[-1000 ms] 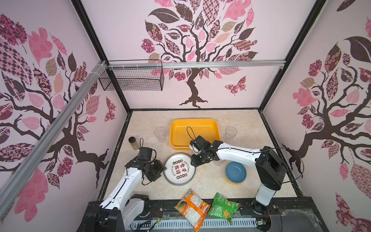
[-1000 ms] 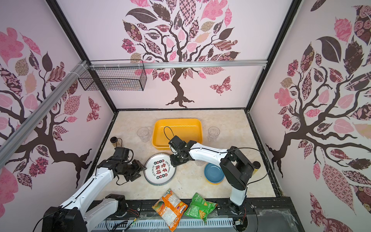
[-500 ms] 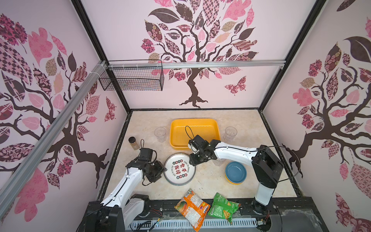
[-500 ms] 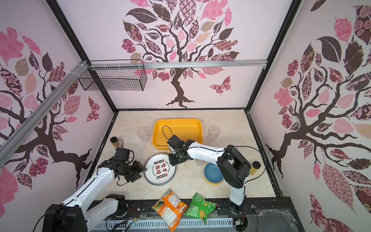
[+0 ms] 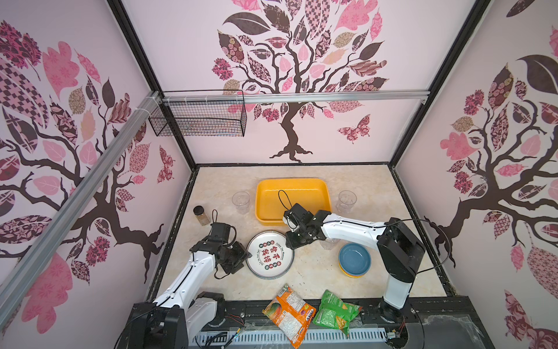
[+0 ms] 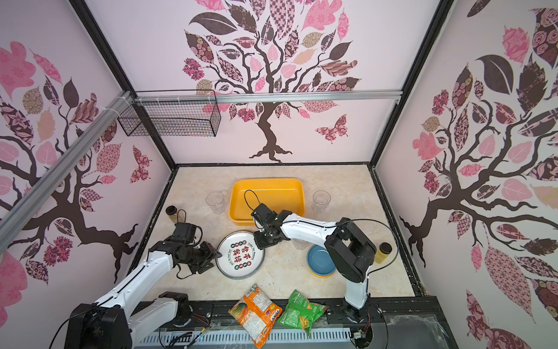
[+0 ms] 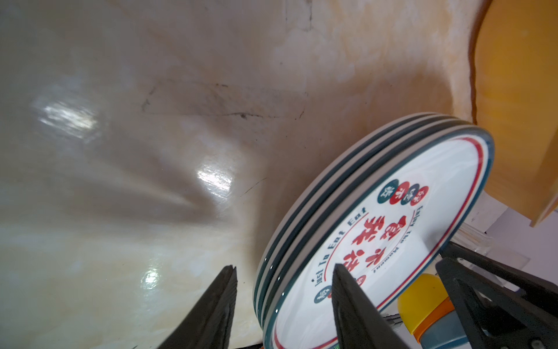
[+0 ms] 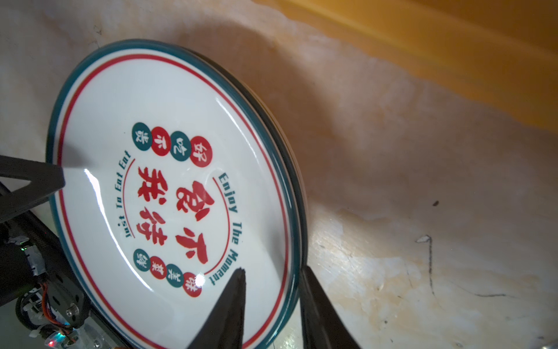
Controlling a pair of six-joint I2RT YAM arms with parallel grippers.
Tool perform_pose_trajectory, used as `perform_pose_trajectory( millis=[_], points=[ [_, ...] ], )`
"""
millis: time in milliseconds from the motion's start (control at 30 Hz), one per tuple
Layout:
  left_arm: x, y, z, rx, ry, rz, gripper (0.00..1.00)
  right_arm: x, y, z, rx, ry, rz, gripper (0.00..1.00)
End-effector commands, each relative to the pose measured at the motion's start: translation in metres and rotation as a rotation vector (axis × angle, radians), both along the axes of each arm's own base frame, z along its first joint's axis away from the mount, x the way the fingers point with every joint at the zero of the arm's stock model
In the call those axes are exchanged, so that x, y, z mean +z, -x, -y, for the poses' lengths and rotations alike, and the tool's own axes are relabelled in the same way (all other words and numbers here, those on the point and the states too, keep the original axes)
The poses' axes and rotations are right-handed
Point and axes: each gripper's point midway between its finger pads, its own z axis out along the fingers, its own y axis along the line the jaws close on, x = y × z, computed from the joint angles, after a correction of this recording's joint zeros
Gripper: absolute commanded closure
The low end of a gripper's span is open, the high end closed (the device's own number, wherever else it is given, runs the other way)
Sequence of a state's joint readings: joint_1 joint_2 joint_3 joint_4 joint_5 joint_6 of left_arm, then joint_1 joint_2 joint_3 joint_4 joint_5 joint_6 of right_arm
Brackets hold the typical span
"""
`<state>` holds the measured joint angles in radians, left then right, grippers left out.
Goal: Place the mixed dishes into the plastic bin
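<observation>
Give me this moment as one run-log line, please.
left gripper: open, straddling plate stack rim | right gripper: straddling bin-side rim, grip unclear | plastic bin: empty

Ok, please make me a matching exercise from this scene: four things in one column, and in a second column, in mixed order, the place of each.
Things
1. plastic bin
2. stack of plates
3. blue bowl
4. orange snack bag

Places
a. at the front edge, beside the green bag
b. at the back of the table, empty
c. on top of other bowls, right of the plates
d. in the middle, just in front of the bin

Pairs: 1-b, 2-d, 3-c, 4-a
</observation>
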<state>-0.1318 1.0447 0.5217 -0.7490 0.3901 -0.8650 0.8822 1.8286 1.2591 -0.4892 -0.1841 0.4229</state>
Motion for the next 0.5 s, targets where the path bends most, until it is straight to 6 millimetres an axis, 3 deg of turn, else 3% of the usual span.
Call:
perform_pose_trajectory(
  millis=[0,467],
  points=[
    [-0.0055,0.0040,0.0020,-0.009,0.008,-0.012,0.47,0.0001,-0.0040,-0.0125,0.012,-0.010,-0.006,0.67],
    [-0.0048,0.0051,0.0020,-0.009,0.007,-0.011,0.48,-0.0062,-0.0003,-0.0151,0.026,-0.012,-0.029,0.68]
  ],
)
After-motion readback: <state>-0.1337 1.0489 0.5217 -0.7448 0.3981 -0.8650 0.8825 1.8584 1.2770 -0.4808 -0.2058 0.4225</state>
